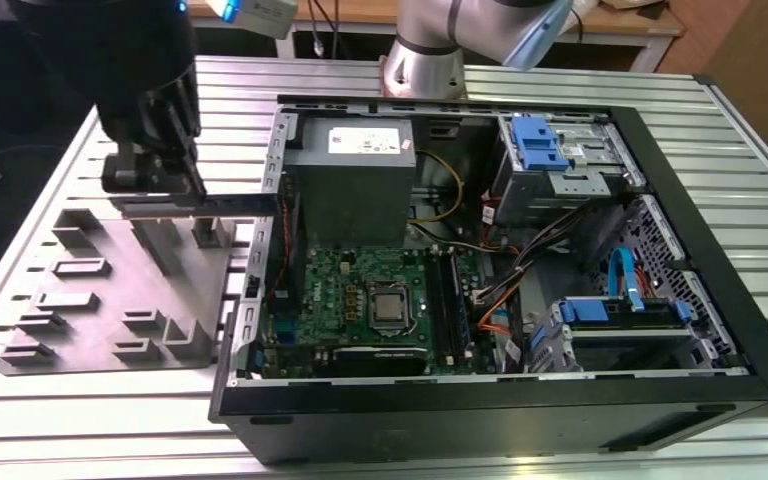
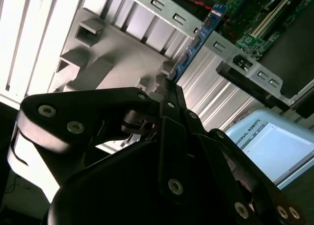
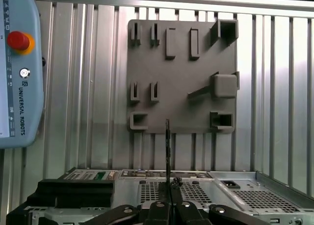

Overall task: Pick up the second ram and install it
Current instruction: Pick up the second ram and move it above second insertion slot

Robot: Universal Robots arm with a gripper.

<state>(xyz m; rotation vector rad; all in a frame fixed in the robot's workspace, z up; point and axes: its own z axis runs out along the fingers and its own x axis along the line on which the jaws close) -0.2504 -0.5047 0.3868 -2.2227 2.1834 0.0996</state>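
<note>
Pincer: black pincer (image 2: 169,90), fingers closed flat on one end of the stick and holding it above the holder tray.
Second ram: the second ram (image 2: 196,38) juts straight out past the fingertips. In the exterior view its long edge lies level and its free end is near the case wall. It appears to touch nothing but the pincer.
Holder tray: grey holder tray (image 1: 104,300) on the slatted tabletop (image 1: 77,400), just beside the case. Its upright posts stand clear below the stick.
Case: open computer case (image 1: 491,420) with the motherboard (image 1: 344,285) lying flat inside. The long memory slots (image 1: 454,305) are well apart from the stick.
Step in hand (judged): carrying the stick from the tray toward the slots.
Doing it well (judged): keep the grip square so the thin stick cannot pivot. Clear the case wall with room to spare. Bring the long edge parallel to a slot before lowering, then press evenly along its length.
Hazard (judged): loose cables (image 1: 518,265) run close to the slots.
</note>
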